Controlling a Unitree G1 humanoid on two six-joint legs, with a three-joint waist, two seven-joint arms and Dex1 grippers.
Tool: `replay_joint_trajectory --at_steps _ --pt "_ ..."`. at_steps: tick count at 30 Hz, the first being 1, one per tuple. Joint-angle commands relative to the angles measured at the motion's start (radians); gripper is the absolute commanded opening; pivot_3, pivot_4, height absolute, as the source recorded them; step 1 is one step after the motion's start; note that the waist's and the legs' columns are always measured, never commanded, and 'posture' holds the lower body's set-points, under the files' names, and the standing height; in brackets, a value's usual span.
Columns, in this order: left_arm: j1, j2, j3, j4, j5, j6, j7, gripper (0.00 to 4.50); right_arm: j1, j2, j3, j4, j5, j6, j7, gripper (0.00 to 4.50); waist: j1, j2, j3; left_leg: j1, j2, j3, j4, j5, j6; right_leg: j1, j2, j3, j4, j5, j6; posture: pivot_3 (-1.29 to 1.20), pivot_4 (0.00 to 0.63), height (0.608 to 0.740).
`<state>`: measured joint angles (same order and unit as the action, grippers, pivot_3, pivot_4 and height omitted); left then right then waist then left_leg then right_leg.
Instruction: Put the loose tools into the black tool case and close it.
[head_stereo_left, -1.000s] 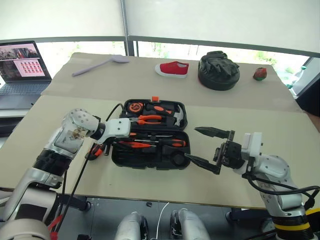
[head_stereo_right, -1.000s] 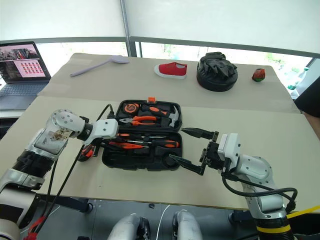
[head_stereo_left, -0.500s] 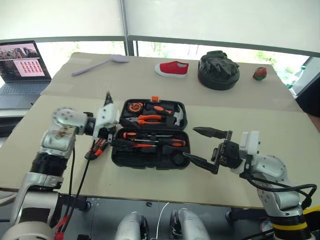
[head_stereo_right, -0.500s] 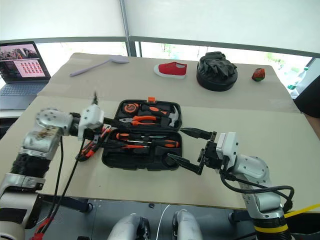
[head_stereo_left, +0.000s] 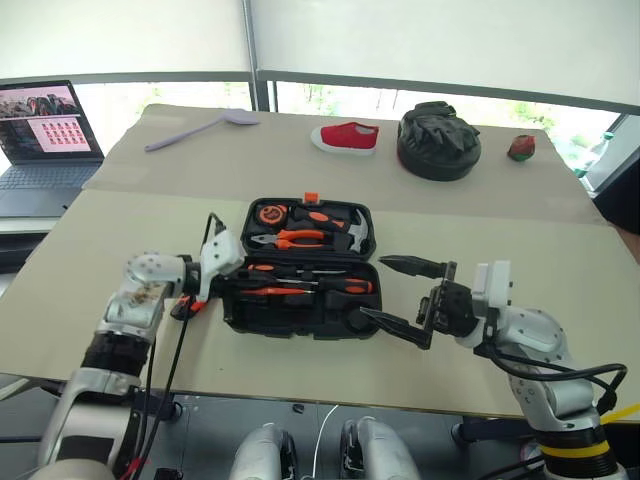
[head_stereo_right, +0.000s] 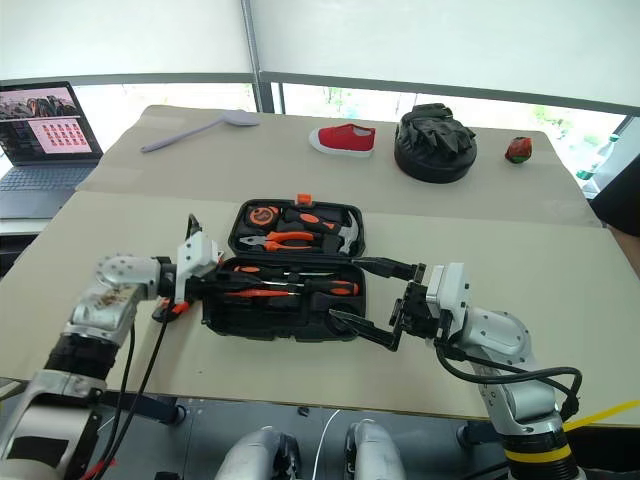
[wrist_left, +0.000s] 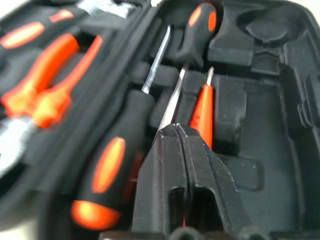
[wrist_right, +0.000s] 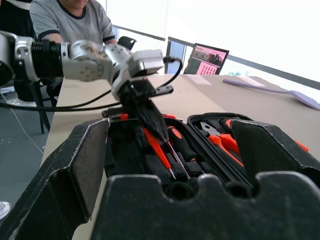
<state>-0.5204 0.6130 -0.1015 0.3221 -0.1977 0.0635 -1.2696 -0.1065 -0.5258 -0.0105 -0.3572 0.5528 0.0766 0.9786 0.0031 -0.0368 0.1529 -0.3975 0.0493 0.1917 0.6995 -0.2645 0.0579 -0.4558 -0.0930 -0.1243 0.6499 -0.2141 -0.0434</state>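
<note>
We see rectangular black moulded-plastic tool case (head_stereo_left: 300, 270) lying open, flat on table, orange latch (head_stereo_left: 310, 198) at far edge. Near half holds slim orange-and-black-handled screwdrivers (head_stereo_left: 320, 284); far half holds orange-handled pliers (head_stereo_left: 290, 238). Orange-black tool (head_stereo_left: 190, 302) lies just beside case's left end.

Beige table (head_stereo_left: 120, 330) bears tool case (head_stereo_left: 300, 310), shoe (head_stereo_left: 345, 137), spoon (head_stereo_left: 195, 130).

A robot test lab or office is being suggested: a paper-covered table (head_stereo_left: 120, 330) is being used as a bench below wide blinded windows (head_stereo_left: 440, 40), an open laptop (head_stereo_left: 40, 135) is standing beside it, and a seated person (wrist_right: 75, 17) is watching.
</note>
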Motion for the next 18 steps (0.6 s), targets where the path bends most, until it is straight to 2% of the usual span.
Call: replay_joint_trajectory --at_steps 1,14,18 --pt "0.017 0.013 -0.013 -0.027 0.012 -0.012 -0.002 0.05 0.008 0.004 -0.015 -0.033 0.002 -0.011 -0.012 4.50 0.001 0.000 0.000 0.001 0.000 0.000 0.000 0.000 0.000 0.001 0.000 0.000 0.000 0.000 0.000 0.00 0.150 0.740" --pt "0.059 0.045 -0.027 -0.065 0.016 0.083 -0.006 0.05 0.011 0.010 -0.009 -0.023 -0.004 -0.019 -0.022 4.50 -0.001 0.000 0.000 0.002 0.000 0.000 -0.001 0.000 0.000 0.001 -0.001 0.001 0.000 0.000 0.000 0.00 0.150 0.740" --pt "0.075 0.061 -0.010 -0.130 -0.028 0.139 -0.026 0.05 0.009 0.016 -0.005 -0.017 -0.006 -0.020 -0.022 4.50 -0.002 0.001 0.000 0.003 0.000 0.000 -0.001 0.000 0.000 0.002 -0.001 0.001 0.000 0.000 0.000 0.00 0.150 0.740"
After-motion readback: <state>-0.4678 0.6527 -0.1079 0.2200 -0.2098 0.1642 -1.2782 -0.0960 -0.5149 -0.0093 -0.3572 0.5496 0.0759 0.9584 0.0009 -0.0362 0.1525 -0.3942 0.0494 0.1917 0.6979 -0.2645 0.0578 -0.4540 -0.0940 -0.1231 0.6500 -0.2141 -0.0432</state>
